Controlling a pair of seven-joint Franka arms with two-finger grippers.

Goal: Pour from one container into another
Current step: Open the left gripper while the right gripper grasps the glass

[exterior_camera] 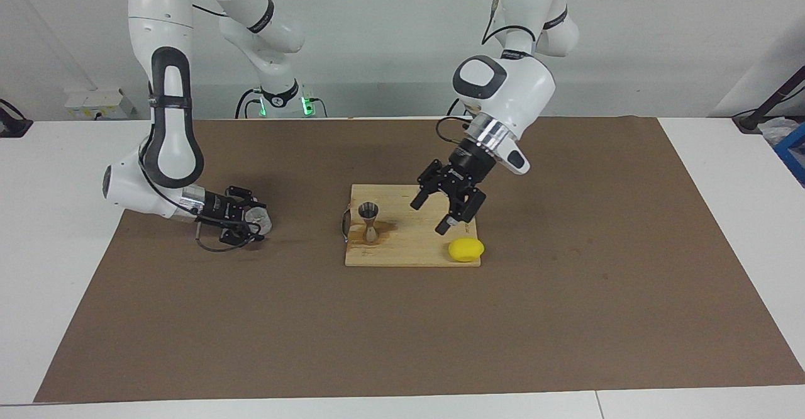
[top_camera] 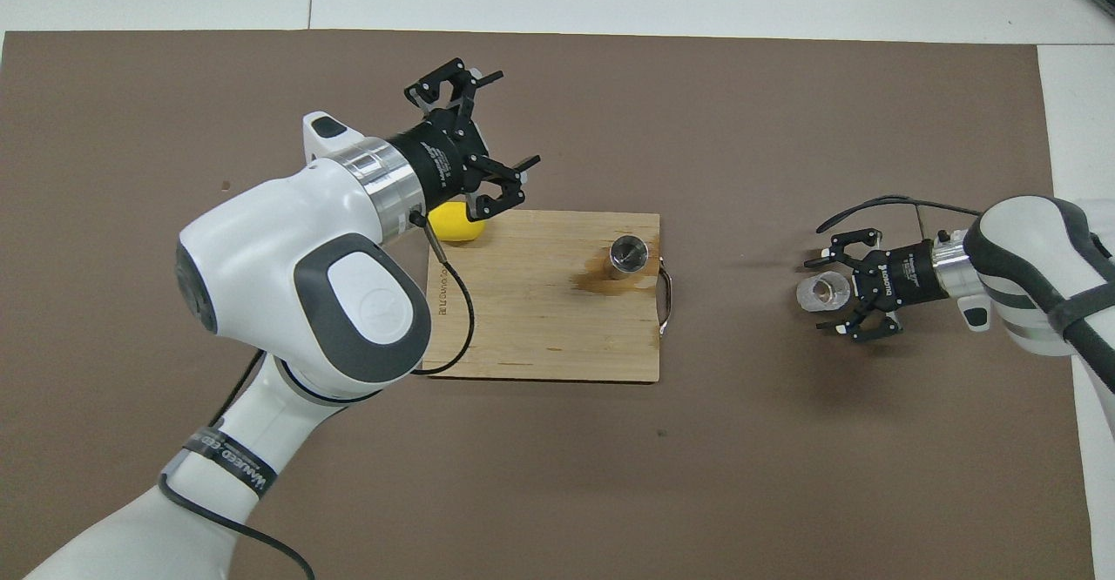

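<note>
The cup [exterior_camera: 260,217] is standing upright on the brown mat [exterior_camera: 566,280], toward the right arm's end of the surface and well apart from the board [exterior_camera: 409,246]. The right claw [exterior_camera: 258,221] is slanting down low at the mat, reaching in from the right arm's end. Its fingers are straddling the cup, one on the side nearer the robots and one on the side farther from them. From above, the right claw [top_camera: 814,294] is showing a thin gap between each fingertip and the glass, so its jaws are standing apart around the cup and not yet pressing on it.

The jigger [exterior_camera: 369,221] is standing upright on the board, at the end toward the right arm, with a dark wet patch spreading around its foot. Seen from above, the jigger [top_camera: 629,255] is showing its round open mouth.

The left claw [exterior_camera: 434,216] is hanging in the air with its jaws spread wide and nothing in them. It is tilting down over the board's end toward the left arm, well apart from the jigger. A lemon [exterior_camera: 466,250] is lying on that end of the board, at the corner farther from the robots and close under the left claw.
</note>
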